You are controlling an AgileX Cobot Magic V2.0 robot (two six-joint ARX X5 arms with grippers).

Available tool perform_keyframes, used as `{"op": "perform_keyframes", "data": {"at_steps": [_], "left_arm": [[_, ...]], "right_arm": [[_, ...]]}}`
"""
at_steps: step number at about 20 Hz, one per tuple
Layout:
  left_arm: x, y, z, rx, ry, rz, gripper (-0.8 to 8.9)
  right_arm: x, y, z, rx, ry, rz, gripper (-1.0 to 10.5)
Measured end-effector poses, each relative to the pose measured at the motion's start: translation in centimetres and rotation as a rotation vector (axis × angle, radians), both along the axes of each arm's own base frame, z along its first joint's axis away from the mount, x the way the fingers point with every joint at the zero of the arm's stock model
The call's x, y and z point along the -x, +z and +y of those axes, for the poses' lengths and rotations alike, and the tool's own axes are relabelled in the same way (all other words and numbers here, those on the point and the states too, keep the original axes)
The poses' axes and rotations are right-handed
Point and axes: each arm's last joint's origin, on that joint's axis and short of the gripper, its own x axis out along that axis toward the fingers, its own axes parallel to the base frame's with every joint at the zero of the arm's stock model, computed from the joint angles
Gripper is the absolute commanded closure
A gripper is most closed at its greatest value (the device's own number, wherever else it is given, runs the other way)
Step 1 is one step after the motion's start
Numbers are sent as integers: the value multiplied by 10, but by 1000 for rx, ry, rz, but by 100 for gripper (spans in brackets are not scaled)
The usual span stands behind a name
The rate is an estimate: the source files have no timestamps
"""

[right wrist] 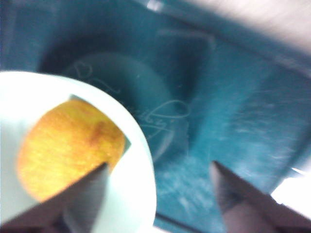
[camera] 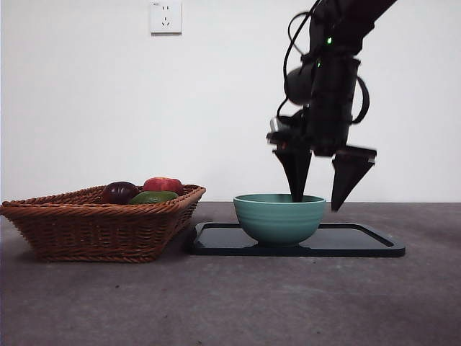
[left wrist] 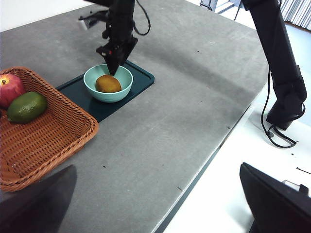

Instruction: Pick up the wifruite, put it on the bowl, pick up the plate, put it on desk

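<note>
The yellow-orange wifruite [left wrist: 108, 83] lies inside the mint-green bowl [left wrist: 104, 97]; it also shows in the right wrist view [right wrist: 68, 145]. In the front view the bowl's [camera: 279, 216] wall hides it. The bowl [right wrist: 138, 194] stands on a dark teal plate [camera: 360, 241], which also shows in the wrist views [left wrist: 141, 77] [right wrist: 218, 121], on the grey desk [camera: 230, 303]. My right gripper [camera: 317, 203] is open and empty just above the bowl's rim, one jaw over the inside, the other outside; it also shows in the wrist views [left wrist: 112, 68] [right wrist: 159, 166]. My left gripper [left wrist: 157, 165] is open, far from the bowl.
A wicker basket [camera: 94, 223] stands left of the plate, touching its corner. It holds a red fruit [camera: 163, 185], a dark purple fruit [camera: 119, 192] and a green fruit [camera: 153, 197]. The desk's edge [left wrist: 214, 155] runs beside my left gripper.
</note>
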Motion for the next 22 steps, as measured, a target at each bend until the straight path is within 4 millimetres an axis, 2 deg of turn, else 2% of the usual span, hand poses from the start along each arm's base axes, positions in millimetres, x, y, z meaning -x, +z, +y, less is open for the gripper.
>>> {"op": "perform_keyframes", "data": {"at_steps": [2,4,7,9,12,14,19,22], "left_arm": [[0,0,0,0,0,0,220],[0,0,0,0,-1,0,220],[0,0,0,0,0,0,220],[0,0,0,0,0,0,220],[0,0,0,0,0,0,220],[0,0,0,0,0,0,220],[0,0,0,0,0,0,220],[0,0,0,1,0,0,220]], "right_arm": [[17,47,-7,-22,-3,-95,481],[43,95,-17,-7,-13,-186,392],[78,137,-28,65,-30,-276,386],[112,156,-37,46,-21,-319,386],[163,161,-51,37,-1,-333,386],[199,151,-59,30,30,-324,386],[290,133,-85,-97,99,-472,387],[327,123,-103,-154,83,-534,386]]}}
